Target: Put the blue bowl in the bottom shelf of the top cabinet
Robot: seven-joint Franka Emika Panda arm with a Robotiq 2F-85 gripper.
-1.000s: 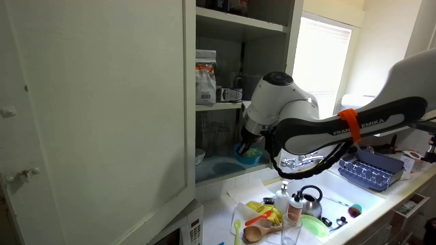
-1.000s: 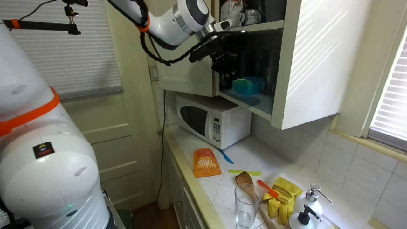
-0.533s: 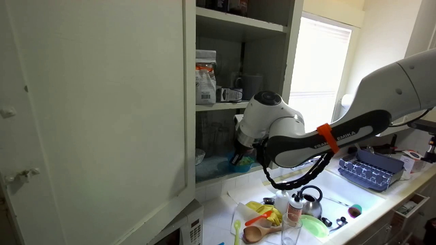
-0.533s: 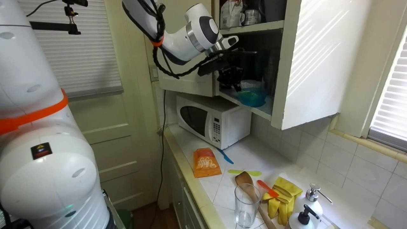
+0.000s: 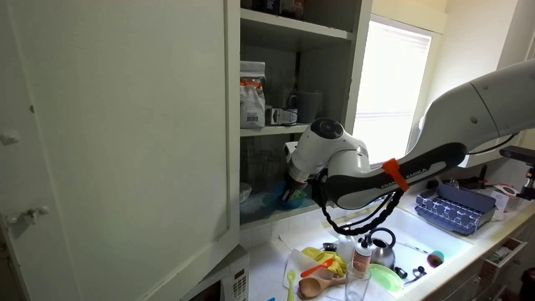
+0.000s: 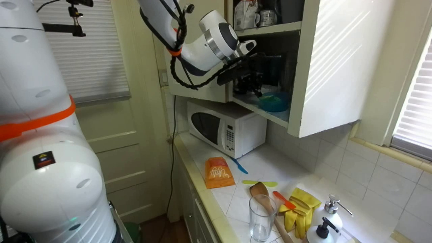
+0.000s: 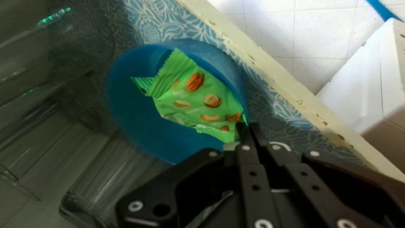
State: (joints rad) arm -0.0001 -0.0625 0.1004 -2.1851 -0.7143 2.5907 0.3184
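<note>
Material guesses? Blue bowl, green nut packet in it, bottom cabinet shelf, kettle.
Blue bowl: likely plastic, smooth; uniform colour, thin rim.
Nut packet: probably thin plastic film, slight sheen; crimped, serrated end, creases.
Bottom shelf: likely painted wood, cream paint chipped along its edge; patterned liner, paper or vinyl unclear.
Kettle: looks like stainless steel, shiny metallic reflections.

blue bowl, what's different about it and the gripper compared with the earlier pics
The blue bowl has moved lower and deeper into the top cabinet, over or on the bottom shelf; I can't tell which. The gripper travelled with it, still closed on its rim; nothing was let go. The green packet stayed inside it; the open door, microwave and yellow gloves stayed put.
</note>
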